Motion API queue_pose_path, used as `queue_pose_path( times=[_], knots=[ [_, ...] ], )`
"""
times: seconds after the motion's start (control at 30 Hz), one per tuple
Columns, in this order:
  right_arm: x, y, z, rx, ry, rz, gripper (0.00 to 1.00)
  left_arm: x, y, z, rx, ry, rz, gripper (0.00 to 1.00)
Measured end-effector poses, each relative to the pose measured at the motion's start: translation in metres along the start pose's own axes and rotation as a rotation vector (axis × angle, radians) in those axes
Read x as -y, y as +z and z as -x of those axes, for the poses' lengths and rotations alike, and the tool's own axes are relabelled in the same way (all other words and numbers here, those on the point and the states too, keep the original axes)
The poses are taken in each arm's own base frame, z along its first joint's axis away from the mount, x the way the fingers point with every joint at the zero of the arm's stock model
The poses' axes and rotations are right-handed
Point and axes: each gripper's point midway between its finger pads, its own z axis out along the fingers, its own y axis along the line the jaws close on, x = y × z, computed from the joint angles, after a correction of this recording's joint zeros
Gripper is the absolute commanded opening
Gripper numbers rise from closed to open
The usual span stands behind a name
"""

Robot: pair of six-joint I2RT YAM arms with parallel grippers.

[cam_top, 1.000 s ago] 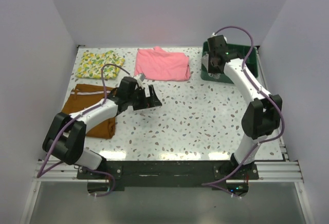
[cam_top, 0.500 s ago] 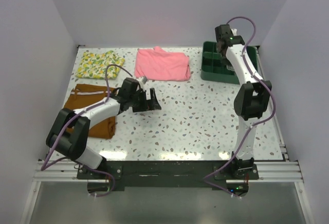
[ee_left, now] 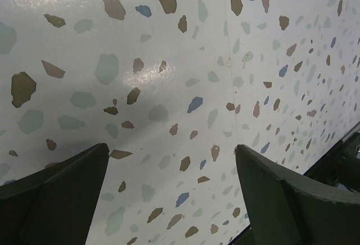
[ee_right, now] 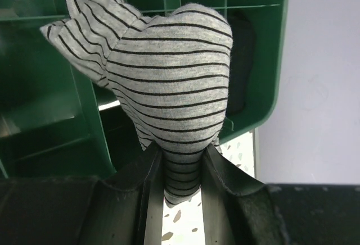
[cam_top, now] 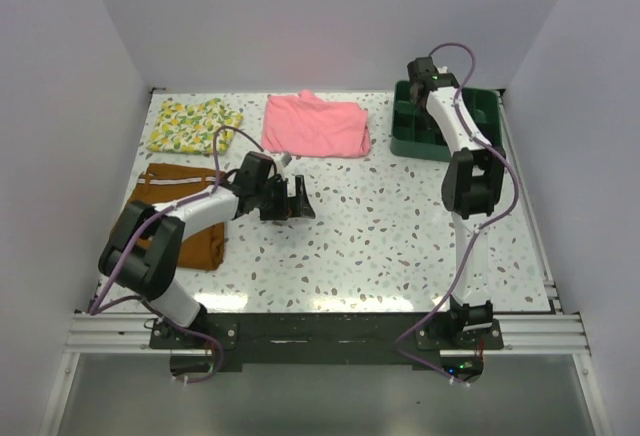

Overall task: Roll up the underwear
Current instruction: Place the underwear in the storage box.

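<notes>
The underwear (ee_right: 174, 82) is grey knit with thin dark stripes. My right gripper (ee_right: 181, 169) is shut on its bunched lower end and holds it up over the green basket (ee_right: 56, 87). The cloth bulges above the fingers; no reddish mark shows. In the top view my right gripper (cam_top: 420, 69) is high over the far left corner of the basket (cam_top: 482, 116), and the underwear is hidden there. My left gripper (cam_top: 298, 199) is open and empty, low over the speckled table (ee_left: 169, 59) left of the middle; its jaws (ee_left: 171, 146) stand wide apart.
Rust-brown shorts (cam_top: 170, 196) lie at the left, under my left arm. A pink folded garment (cam_top: 315, 124) lies at the back middle. A yellow patterned cloth (cam_top: 195, 124) lies at the back left. White walls close in the table on three sides.
My right arm has swung down and to the right, carrying its gripper farther over the basket. My left gripper has hardly moved.
</notes>
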Motion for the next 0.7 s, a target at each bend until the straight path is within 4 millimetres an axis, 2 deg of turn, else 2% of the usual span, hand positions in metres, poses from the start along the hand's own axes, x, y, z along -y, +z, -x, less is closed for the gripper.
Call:
queue_pose_path(
  times=[0.13,0.4,0.7],
  knots=[
    [-0.006,0.011,-0.008,-0.030,-0.042,-0.016,0.08,-0.001,0.001,0.000,-0.005,-0.005,-0.004,1.00],
    [0.005,0.014,-0.007,-0.029,-0.038,-0.064,0.08,-0.005,0.006,-0.004,-0.029,-0.018,-0.001,1.00],
    [0.034,0.018,-0.004,-0.033,-0.006,-0.103,0.08,-0.005,0.008,-0.006,-0.042,-0.021,-0.009,1.00]
  ],
)
